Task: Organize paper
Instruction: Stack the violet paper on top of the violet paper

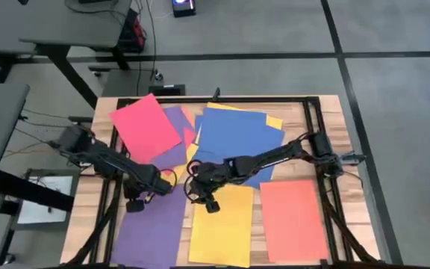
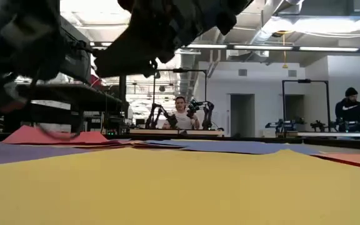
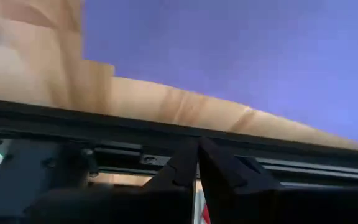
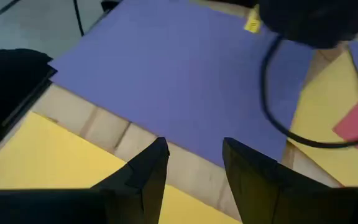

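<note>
lying lengthwise toward near edge, yellow paper [image 1: 224, 226]

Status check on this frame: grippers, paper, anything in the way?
Left gripper fingers shut, empty, over purple sheet. Right gripper fingers open, empty, over yellow sheet. Coloured sheets spread loose, some overlapping. Nothing in the way.

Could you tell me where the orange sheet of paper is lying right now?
In the high view, the orange sheet lies flat at the table's near right corner, beside the yellow sheet, apart from both grippers.
</note>
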Tool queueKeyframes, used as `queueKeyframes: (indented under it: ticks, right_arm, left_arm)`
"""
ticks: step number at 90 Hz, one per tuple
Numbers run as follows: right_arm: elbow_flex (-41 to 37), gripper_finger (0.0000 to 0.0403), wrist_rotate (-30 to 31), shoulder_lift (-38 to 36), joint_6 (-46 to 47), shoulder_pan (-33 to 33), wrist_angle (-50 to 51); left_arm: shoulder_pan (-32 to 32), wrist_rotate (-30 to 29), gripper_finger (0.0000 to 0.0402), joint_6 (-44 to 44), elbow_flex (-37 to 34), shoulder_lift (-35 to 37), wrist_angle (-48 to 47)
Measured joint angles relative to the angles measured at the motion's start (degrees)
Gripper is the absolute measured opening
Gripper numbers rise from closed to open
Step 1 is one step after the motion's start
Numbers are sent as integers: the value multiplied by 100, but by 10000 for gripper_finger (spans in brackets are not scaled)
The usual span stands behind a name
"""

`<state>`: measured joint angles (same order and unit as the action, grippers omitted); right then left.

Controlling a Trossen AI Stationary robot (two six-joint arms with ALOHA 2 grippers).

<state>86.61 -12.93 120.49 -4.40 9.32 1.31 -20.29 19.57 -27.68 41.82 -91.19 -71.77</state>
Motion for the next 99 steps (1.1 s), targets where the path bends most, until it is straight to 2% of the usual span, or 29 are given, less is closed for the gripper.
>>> queueKeyframes:
  ticks: [12,26,54,81,99]
  right_arm:
    - [10,146,-9,307,226,148,-394]
    - [140,146,-5,733,463,371,37]
    - [598,146,404,831,664,739,187]
    - [812,146,855,1193,1455,615,85]
    - [1151,145,1063,1558,1487,488,564]
  left_arm:
    - [-152,130,0,86,-2,-215,427]
    - [-340,156,0,-23,-4,-168,773]
    - [-570,169,0,-504,-470,-171,999]
    - [-676,198,0,-1015,-490,-116,1591]
    - [-675,341,0,-1704,-452,-121,1733]
